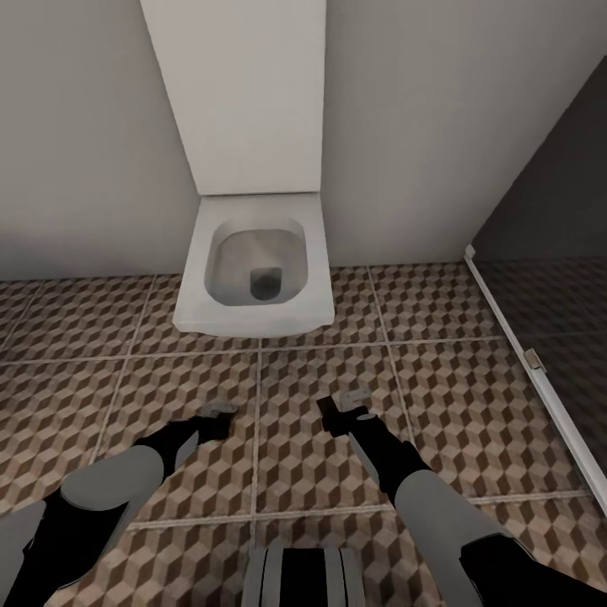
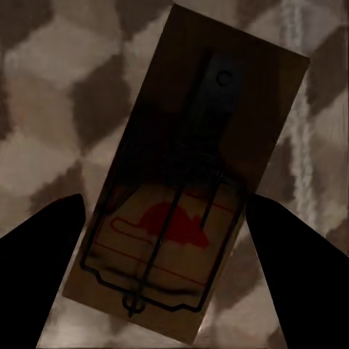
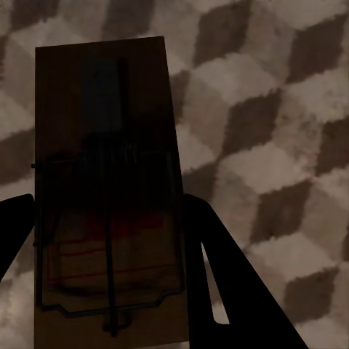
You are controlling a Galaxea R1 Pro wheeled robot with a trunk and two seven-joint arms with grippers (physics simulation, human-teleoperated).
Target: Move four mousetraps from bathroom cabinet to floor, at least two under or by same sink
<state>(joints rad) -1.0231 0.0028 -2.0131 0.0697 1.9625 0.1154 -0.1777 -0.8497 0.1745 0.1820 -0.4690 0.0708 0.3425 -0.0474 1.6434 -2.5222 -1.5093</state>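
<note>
Two mousetraps are with us now, one in each arm. In the left wrist view a mousetrap [image 2: 185, 182] sits between the dark fingers [image 2: 43, 240], its wooden board tilted, the wire bar and red mouse mark plain; the left jaws look pinched on its long edges. In the right wrist view the other mousetrap [image 3: 105, 182] stands straighter, and the right jaws close on its sides in the same way. Both hang above the bathroom floor [image 1: 320, 438], whose cube pattern shows behind them.

In the head view our left gripper [image 1: 217, 415] is at lower left of centre and our right gripper [image 1: 346, 405] just right of centre, both low over the tiles, with a toilet [image 1: 253, 270] in the upper middle against the wall [image 1: 76, 126] and a dark glass partition [image 1: 548, 337] at the right edge.

We judge each board light, stiff and thin, so a hold across the bare wooden edges, clear of the sprung wire, suits best. Set flat, it should lie steady.
</note>
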